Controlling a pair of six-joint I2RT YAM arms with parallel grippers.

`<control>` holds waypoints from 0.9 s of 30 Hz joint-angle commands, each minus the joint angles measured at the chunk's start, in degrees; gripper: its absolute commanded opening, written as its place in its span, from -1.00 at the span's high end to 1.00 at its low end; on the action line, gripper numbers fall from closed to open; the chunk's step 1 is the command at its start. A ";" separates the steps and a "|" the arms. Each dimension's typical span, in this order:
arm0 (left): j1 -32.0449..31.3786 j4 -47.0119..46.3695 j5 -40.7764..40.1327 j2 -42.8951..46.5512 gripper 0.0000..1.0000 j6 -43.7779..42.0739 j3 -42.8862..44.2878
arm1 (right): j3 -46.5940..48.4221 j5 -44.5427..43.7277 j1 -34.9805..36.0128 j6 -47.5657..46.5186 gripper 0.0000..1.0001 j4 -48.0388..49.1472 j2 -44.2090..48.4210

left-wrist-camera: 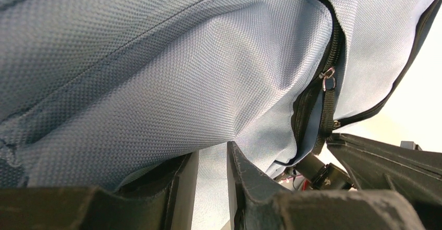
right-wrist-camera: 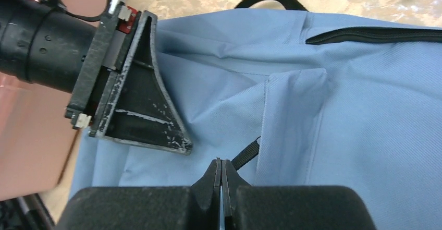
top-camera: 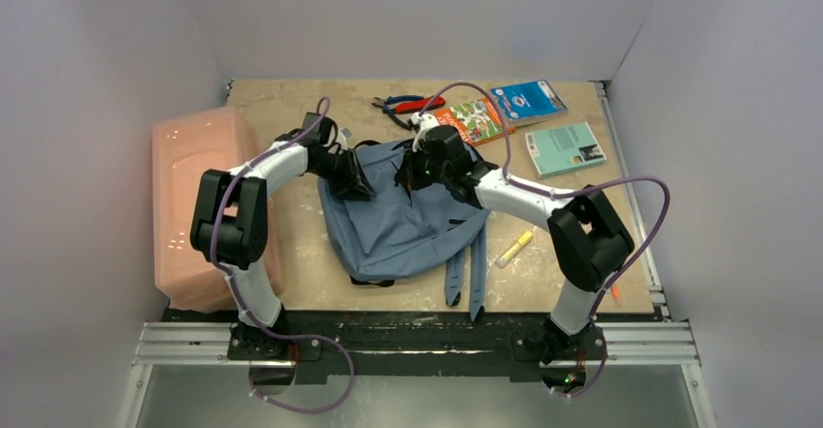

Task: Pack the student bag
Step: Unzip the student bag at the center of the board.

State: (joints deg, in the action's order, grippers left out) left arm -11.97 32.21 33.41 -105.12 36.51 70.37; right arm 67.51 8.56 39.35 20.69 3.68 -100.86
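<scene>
The student bag (top-camera: 408, 229), grey-blue fabric with dark zip trim, lies flat mid-table with its straps toward the near edge. My left gripper (top-camera: 355, 185) is at its upper left corner. In the left wrist view this gripper (left-wrist-camera: 212, 152) stands narrowly closed with a fold of bag fabric in the gap, next to the zip (left-wrist-camera: 324, 107) and its metal ring. My right gripper (top-camera: 412, 171) is over the bag's top. Its tips (right-wrist-camera: 221, 161) are pressed together, and a short black strap (right-wrist-camera: 249, 153) touches them; whether it is pinched does not show.
A translucent pink box (top-camera: 199, 185) stands at the left. Behind the bag lie red-handled pliers (top-camera: 408, 106), a colourful booklet (top-camera: 473, 117), a blue packet (top-camera: 527, 100) and a teal book (top-camera: 565, 148). A yellow marker (top-camera: 514, 247) lies right of the bag.
</scene>
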 commanded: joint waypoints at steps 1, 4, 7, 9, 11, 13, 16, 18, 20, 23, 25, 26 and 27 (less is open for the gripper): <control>0.54 -2.34 0.79 -0.45 0.50 0.76 -0.67 | -2.77 4.99 0.55 5.57 1.00 5.86 2.92; 0.54 -2.51 0.78 -0.14 0.51 1.07 -0.65 | -5.59 4.44 0.55 6.72 1.00 6.90 3.80; 0.54 -3.60 -0.06 0.68 0.53 1.80 -1.61 | -4.83 4.28 0.62 6.71 1.00 4.03 4.19; 0.53 -4.51 -2.08 1.20 0.58 2.58 -2.91 | -4.33 4.85 0.70 6.97 1.00 1.62 5.41; 0.54 -6.55 -3.46 1.25 0.63 3.70 -4.26 | -4.40 4.68 0.72 7.45 1.00 0.12 6.92; 0.47 -9.45 -3.67 0.88 0.66 5.37 -6.02 | -4.34 4.37 0.72 7.38 1.00 -1.03 7.85; -0.05 -11.20 -3.49 -0.16 0.64 5.83 -6.55 | -2.77 3.28 0.72 6.82 1.00 -2.73 6.92; -0.24 -12.75 -3.43 -0.31 0.63 6.35 -7.58 | -1.52 3.72 0.71 6.97 1.00 -2.93 5.89; -0.14 -13.39 -4.06 -0.68 0.77 7.58 -8.52 | -1.33 5.23 0.71 7.90 1.00 -2.85 5.81; -0.07 -13.18 -5.65 -1.35 1.00 8.50 -8.56 | -2.57 5.88 1.22 9.34 1.00 -3.50 7.17; -0.07 -12.66 -7.09 -1.25 1.00 8.62 -8.41 | -5.12 6.07 2.23 10.20 1.00 -4.41 9.29; -0.07 -12.38 -7.65 -1.19 1.00 8.53 -8.33 | -6.96 5.79 3.11 10.63 1.00 -4.83 10.62; 0.00 -12.02 -8.27 -1.14 1.00 8.53 -8.24 | -8.75 5.32 4.03 11.09 1.00 -5.07 12.33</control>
State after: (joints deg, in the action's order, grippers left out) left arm -12.14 21.28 31.00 -105.21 43.97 62.65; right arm 62.81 11.68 40.14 28.91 0.27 -95.04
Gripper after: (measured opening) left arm 0.003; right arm 0.005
